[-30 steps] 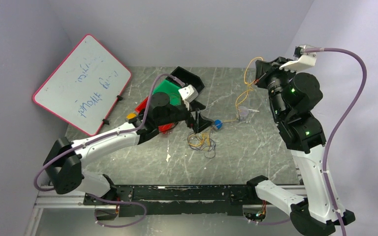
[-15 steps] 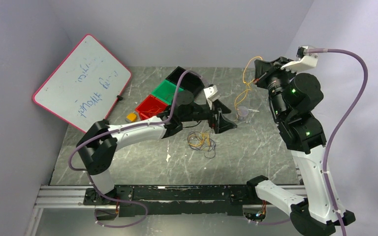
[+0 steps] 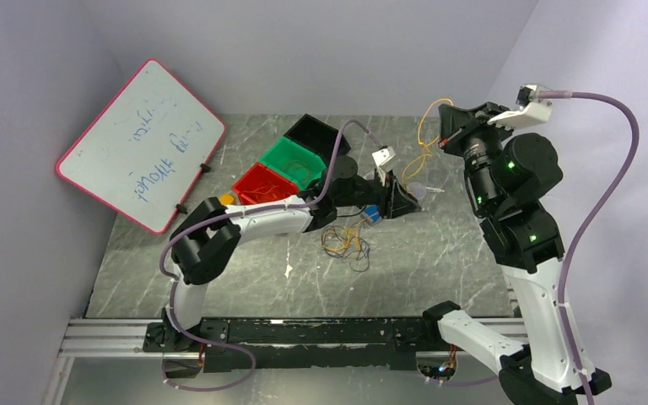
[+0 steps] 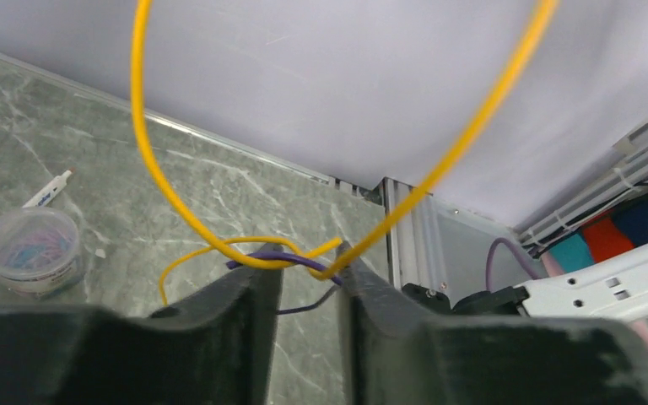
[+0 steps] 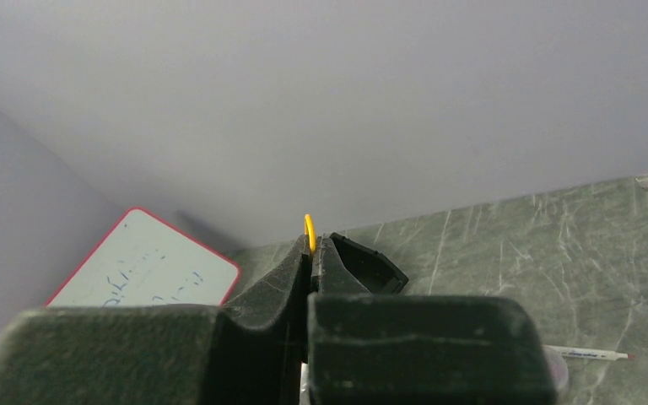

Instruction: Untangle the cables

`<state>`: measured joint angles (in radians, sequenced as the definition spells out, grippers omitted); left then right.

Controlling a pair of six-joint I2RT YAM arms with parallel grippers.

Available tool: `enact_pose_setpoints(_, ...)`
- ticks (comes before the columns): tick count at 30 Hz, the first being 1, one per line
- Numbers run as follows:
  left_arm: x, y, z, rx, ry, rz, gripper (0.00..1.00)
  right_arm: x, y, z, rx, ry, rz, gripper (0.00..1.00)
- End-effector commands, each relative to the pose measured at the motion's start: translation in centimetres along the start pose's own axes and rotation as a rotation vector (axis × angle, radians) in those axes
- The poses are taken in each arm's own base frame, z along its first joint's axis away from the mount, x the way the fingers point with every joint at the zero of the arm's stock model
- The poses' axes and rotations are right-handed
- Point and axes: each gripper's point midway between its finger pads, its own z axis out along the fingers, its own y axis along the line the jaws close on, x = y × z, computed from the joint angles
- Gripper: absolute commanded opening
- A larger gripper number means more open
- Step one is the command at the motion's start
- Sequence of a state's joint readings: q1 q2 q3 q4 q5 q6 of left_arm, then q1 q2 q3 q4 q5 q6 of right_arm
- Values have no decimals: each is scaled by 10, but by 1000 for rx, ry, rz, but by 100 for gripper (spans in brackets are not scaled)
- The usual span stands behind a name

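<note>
My right gripper [image 3: 445,135] is held high at the back right, shut on a yellow cable [image 3: 424,156] that hangs down in loops toward the table. In the right wrist view the yellow cable [image 5: 310,229] pokes out between the closed fingertips [image 5: 297,253]. My left gripper [image 3: 405,202] reaches right to the lower part of that hanging cable. In the left wrist view its jaws [image 4: 308,263] stand narrowly apart, and the yellow cable [image 4: 148,169] and a purple cable [image 4: 291,260] cross at the tips. A clump of orange, yellow and dark cables [image 3: 344,243] lies on the table.
Black [image 3: 316,132], green [image 3: 291,160] and red [image 3: 261,184] bins sit behind the left arm. A whiteboard [image 3: 143,143] leans at the left wall. A clear tub of clips [image 4: 32,251], a marker [image 4: 49,187] and a small blue piece [image 3: 372,213] lie near the left gripper.
The left arm swung right from over the bins to the hanging yellow cable, and its jaws narrowed around it. The right gripper stayed shut on the cable, shifting slightly.
</note>
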<state>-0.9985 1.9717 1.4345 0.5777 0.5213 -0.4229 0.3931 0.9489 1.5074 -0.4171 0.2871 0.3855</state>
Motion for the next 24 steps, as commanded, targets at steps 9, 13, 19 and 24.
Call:
enact_pose_setpoints(9, 53, 12, -18, -48, 81, -62, 7, -38, 3, -15, -8, -102, -13, 0)
enact_pose_setpoints(13, 86, 18, -35, -89, 145, -87, 7, -56, 0, -21, 17, -147, -45, 0)
enact_pose_setpoints(19, 114, 24, -52, -136, 195, -118, 7, -68, 0, -24, 23, -172, -67, 0)
enact_pose_setpoints(24, 127, 32, -63, -189, 235, -109, 10, -67, -3, -27, 31, -175, -67, 0)
